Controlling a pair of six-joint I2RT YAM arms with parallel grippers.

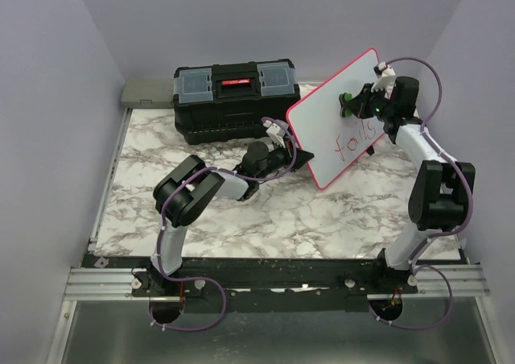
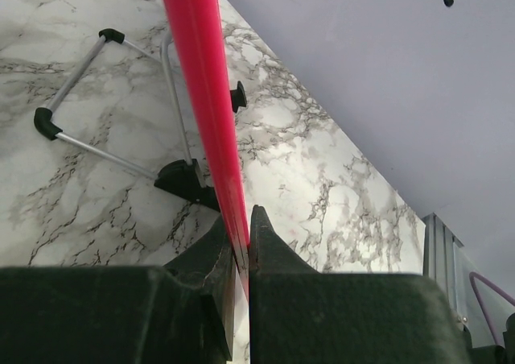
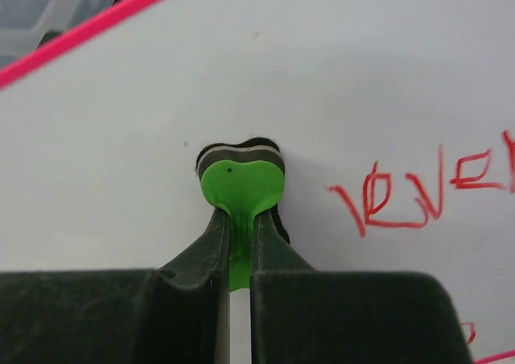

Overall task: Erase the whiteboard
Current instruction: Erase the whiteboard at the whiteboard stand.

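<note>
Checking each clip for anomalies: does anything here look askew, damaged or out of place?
The whiteboard stands steeply tilted rather than flat, its rim pinched by the left end effector. The right end effector holds a green eraser against it. This looks deliberate, not damage.

I read red handwriting (image 1: 355, 143) on the whiteboard (image 1: 330, 122): roughly "falls" from the top view, something like "never" in the right wrist view.
</note>
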